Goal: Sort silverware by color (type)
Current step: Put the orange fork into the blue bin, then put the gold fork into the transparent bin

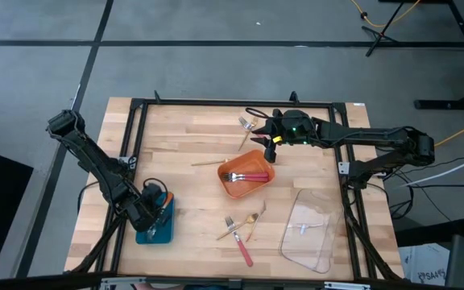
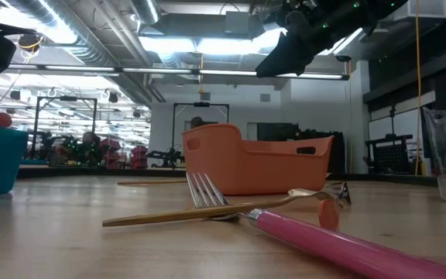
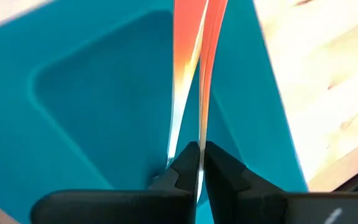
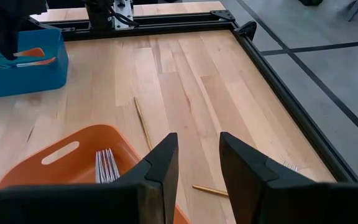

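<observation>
the left gripper (image 1: 153, 216) hangs over the blue tray (image 1: 165, 234) at the table's near left corner. in its wrist view the fingers (image 3: 222, 174) stand almost together with the thin edge of an orange-handled fork (image 3: 211, 56) running between them; whether they pinch it or have just let go cannot be told. a second orange handle (image 3: 184, 56) lies right beside the first, both over the blue tray floor.

the right gripper (image 1: 266, 134) hovers at the far side of the table, fingers (image 4: 160, 168) spread and nothing between them. straight below and just nearer than it sits the orange tray (image 1: 230, 190), with pink-handled forks (image 1: 248, 176) lying inside; their tines show in the wrist view too (image 4: 106, 165). a gold fork (image 1: 245, 142) lies on the wood just beside this gripper, to its left, with another fork (image 1: 246, 123) right by its tip, colour hard to tell. farther off on the same side, a thin gold piece (image 1: 206, 163) lies flat on the table.

well past the orange tray from the right gripper, near the front edge, three loose forks lie close together: a pink-handled one (image 1: 242, 249), a gold one (image 1: 253, 223) and another gold one (image 1: 230, 231). in the low view the pink handle (image 2: 339, 246) and a gold fork (image 2: 207, 213) cross each other in front of the orange tray.

the clear tray (image 1: 308, 229) sits at the near right corner, below the right arm, with something small and pale in it that is too faint to name.
</observation>
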Action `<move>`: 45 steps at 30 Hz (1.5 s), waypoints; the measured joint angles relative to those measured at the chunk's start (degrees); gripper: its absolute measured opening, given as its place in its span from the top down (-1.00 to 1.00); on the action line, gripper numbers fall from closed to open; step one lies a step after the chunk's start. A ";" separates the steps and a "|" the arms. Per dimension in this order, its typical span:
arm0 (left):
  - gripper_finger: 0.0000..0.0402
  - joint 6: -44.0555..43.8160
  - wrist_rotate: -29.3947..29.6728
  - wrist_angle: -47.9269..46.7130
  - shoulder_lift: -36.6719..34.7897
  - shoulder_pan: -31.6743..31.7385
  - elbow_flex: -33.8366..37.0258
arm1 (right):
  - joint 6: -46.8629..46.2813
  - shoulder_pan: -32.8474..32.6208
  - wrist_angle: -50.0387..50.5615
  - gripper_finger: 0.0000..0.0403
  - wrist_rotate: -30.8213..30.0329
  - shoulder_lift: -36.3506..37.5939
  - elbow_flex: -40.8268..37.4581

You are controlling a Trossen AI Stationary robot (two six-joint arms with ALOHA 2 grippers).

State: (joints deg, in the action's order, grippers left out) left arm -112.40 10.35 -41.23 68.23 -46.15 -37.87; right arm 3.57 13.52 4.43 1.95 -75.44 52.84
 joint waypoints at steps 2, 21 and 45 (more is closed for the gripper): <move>0.91 -0.01 1.00 0.02 0.00 0.00 0.00 | -0.02 0.01 0.02 0.46 0.01 0.00 0.00; 0.65 0.01 2.76 -0.33 0.00 0.00 0.00 | -0.02 0.02 0.00 0.46 -0.01 0.00 0.00; 0.65 0.04 6.12 1.24 0.00 -0.02 0.00 | 6.26 0.00 0.02 0.46 -0.05 0.08 0.02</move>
State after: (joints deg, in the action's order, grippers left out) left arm -112.36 16.47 -39.99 68.23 -46.17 -37.87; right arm 9.83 13.52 4.45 1.89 -75.36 52.86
